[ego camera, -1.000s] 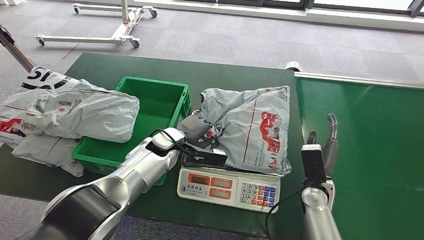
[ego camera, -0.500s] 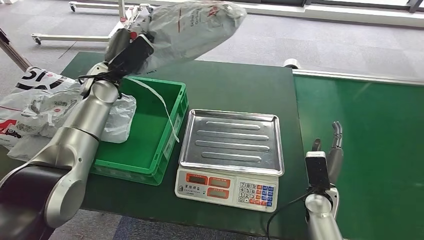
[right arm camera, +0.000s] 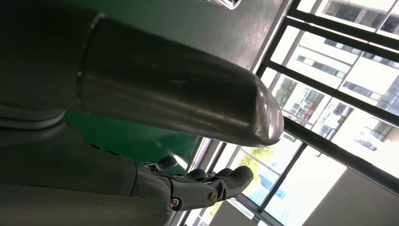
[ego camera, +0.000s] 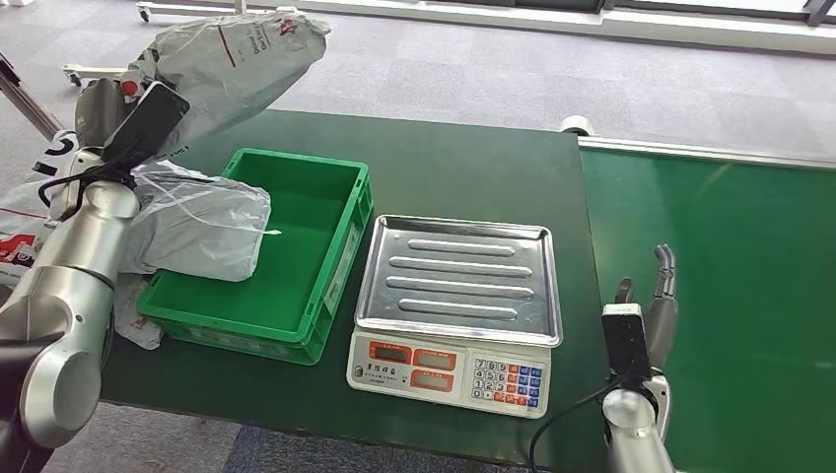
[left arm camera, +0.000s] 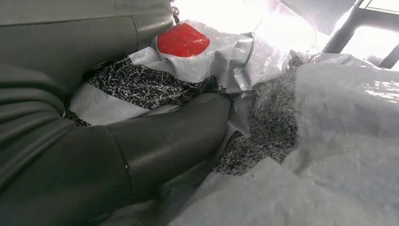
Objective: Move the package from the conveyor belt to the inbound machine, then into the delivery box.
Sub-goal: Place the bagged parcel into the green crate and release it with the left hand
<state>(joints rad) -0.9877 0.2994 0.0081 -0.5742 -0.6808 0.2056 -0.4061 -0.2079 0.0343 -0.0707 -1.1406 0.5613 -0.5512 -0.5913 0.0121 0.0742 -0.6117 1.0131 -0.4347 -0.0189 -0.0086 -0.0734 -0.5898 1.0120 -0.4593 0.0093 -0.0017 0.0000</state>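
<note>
Head view | left hand (ego camera: 104,108) fingers clutch package (ego camera: 232,59) | crate (ego camera: 325,246) holds another bag (ego camera: 197,232) | right hand (ego camera: 659,296) fingers spread

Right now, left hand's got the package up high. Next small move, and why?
Probably bring it about straight down onto the bags at the bin's back left. The left hand holds the package aloft, left of and behind the bin; the scale tray is bare, so weighing looks done.
</note>
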